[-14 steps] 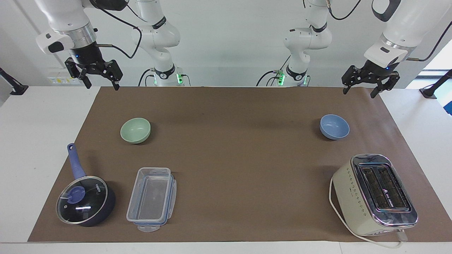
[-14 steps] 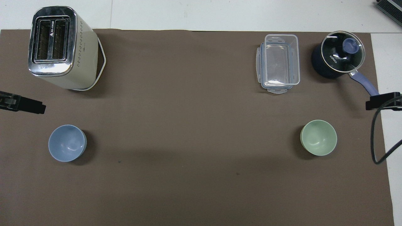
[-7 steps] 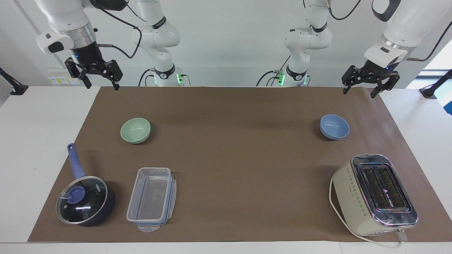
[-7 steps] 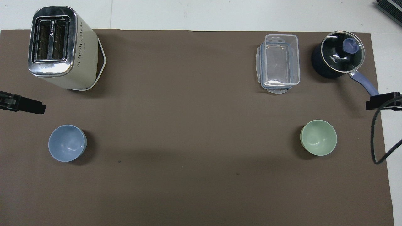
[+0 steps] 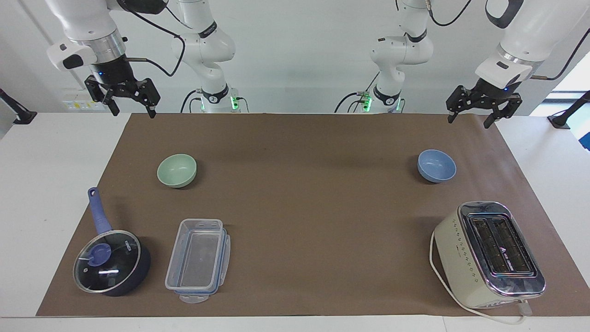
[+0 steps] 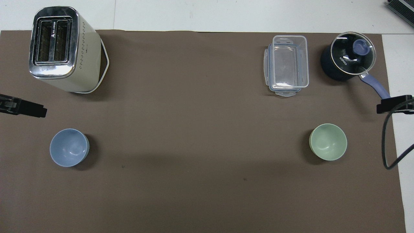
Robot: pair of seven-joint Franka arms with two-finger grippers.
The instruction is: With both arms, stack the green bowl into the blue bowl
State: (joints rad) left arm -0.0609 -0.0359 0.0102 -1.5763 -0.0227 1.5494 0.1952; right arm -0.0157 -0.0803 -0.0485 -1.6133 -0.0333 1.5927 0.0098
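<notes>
Covering most of the white table (image 5: 55, 152) is one brown mat (image 5: 304, 193), with every object resting on it.

Arms: two, both raised over the robots' edge of the mat. Right gripper (image 5: 130, 111) hangs at the right arm's end, fingers spread, nothing between them. Left gripper (image 5: 469, 121) hangs at the left arm's end, fingers likewise spread and empty. Neither touches a bowl.

Toaster (image 5: 489, 253): one, cream with chrome top, two slots, at the left arm's end, farther from the robots than the blue bowl.

Saucepan (image 5: 110, 260): one, dark blue, glass lid on, at the right arm's end, farther from the robots than the green bowl.

Plastic container (image 5: 198, 260): one, clear, rectangular, just beside the saucepan.

Bowls: two, both upright, well apart.
- green bowl (image 5: 177, 170), at the right arm's end of the mat.
- blue bowl (image 5: 436, 165), at the left arm's end.
</notes>
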